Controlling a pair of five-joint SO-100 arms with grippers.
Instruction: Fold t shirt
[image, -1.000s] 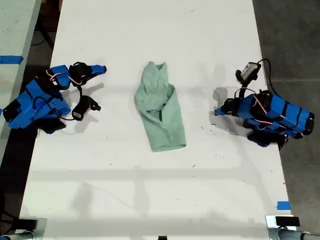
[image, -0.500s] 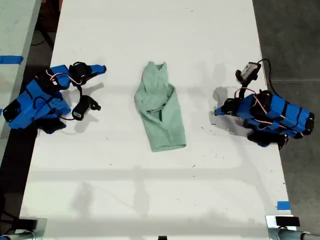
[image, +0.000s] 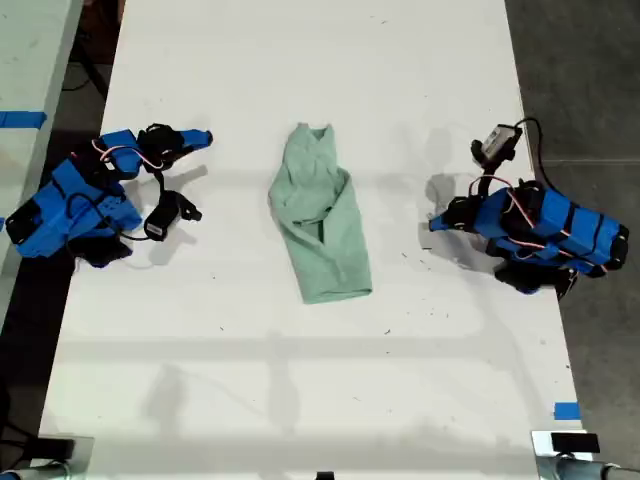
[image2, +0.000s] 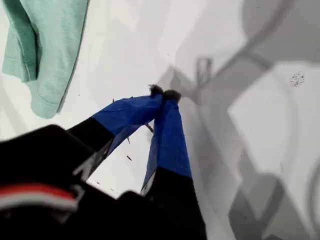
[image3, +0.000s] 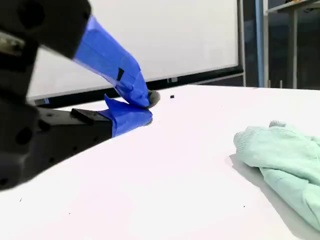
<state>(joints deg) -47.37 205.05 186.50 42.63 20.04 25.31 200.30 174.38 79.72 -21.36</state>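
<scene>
In the first wrist view, the first pincer (image2: 164, 92) is seen clenched, its blue-taped tips pressed together over the smooth white tabletop (image2: 260, 125), with the t shirt (image2: 47, 50), soft pale mint cloth with a stitched hem, lying apart from it. In the second wrist view, the second pincer (image3: 147, 107) is likewise shown clenched on nothing, low over the tabletop, the rumpled shirt lying nearby. In the exterior view, the shirt is found mid-tabletop, folded into a narrow creased strip between two blue arms.
</scene>
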